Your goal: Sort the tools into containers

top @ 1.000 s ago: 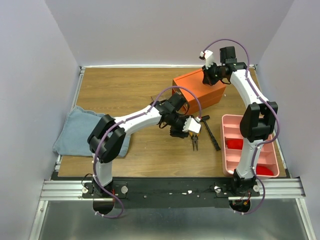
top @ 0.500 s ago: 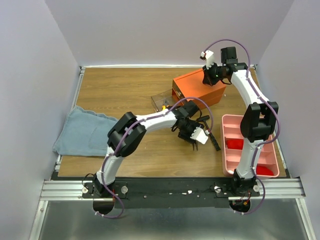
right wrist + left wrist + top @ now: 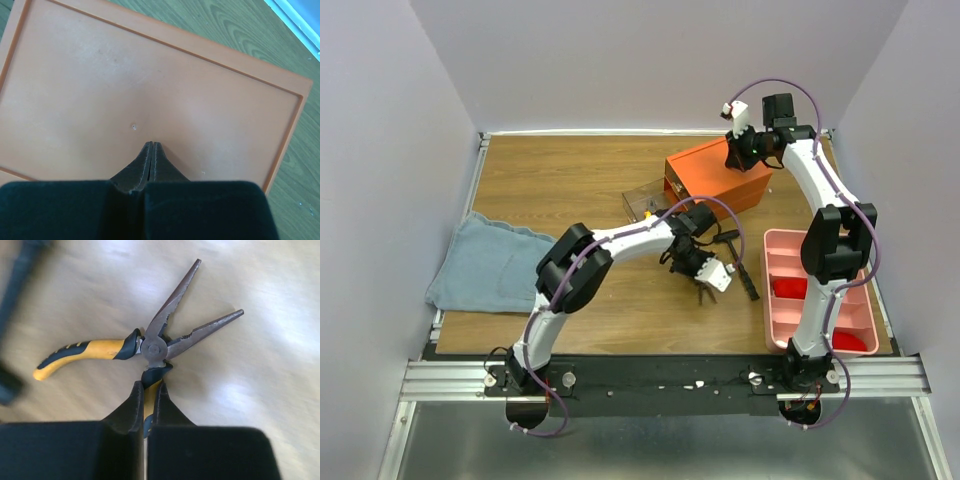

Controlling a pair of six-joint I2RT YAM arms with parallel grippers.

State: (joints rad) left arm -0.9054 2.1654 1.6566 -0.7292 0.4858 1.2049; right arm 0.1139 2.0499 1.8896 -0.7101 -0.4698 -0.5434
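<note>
Left gripper (image 3: 148,390) pinching yellow-black handle of needle-nose pliers (image 3: 153,347), steel tips splayed; right gripper (image 3: 151,146) closed over smooth orange cabinet (image 3: 100,75).

pliers (image 3: 152,347) lie on table (image 3: 570,180), before cabinet (image 3: 720,175), left of tray (image 3: 780,237).

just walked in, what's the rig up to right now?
The left end effector is clamped on one handle of the yellow-and-black pliers, their jaws spread, down at the table near the black hammer. The right end effector is shut, its tips at the top of the orange cabinet; whether it touches is unclear. One clear drawer stands pulled out from the cabinet. The pliers are not yet in it.
</note>
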